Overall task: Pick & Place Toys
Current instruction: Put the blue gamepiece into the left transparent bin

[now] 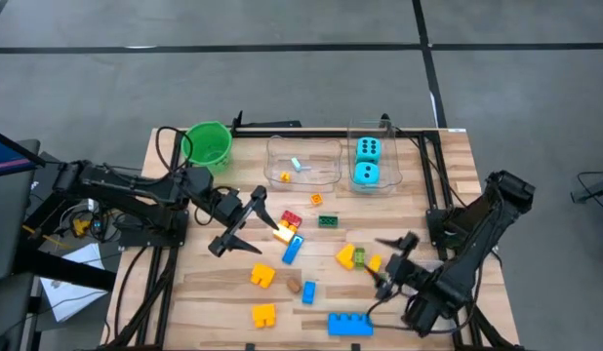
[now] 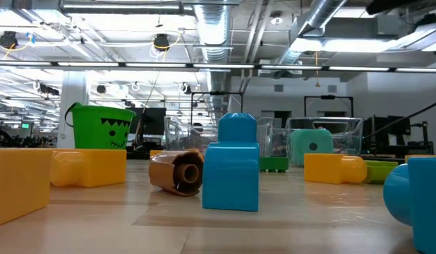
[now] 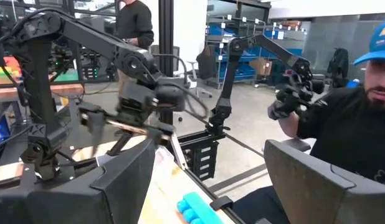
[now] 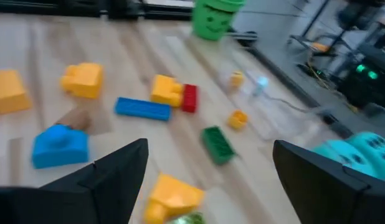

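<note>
- The left gripper [image 1: 241, 223] hangs over the middle of the table [image 1: 184, 292], jaws spread wide with nothing between them. It sits just left of the cluster of a red block [image 1: 291, 219], an orange-yellow block [image 1: 283, 233] and a slanted blue block [image 1: 293, 250], but it points level, high above the table.
- The right gripper [image 1: 392, 261] is well above the right side, fingers apart and empty. A yellow block [image 1: 346, 256] with a small green piece [image 1: 360, 255] beside it lies just to its left, outside the jaws.
- Two cyan dice [image 1: 367, 162] already sit in the right clear tub [image 1: 391, 180] at the far edge, probably because the tubs are the drop-off. The left clear tub [image 1: 274, 156] holds a few small pieces, too small to name.
- More blocks lie loose near the front: yellow ones [image 1: 262, 276], a small blue block [image 1: 308, 292] and a long blue block [image 1: 350, 324].
- The green bucket [image 1: 208, 144] stands at the far left.
</note>
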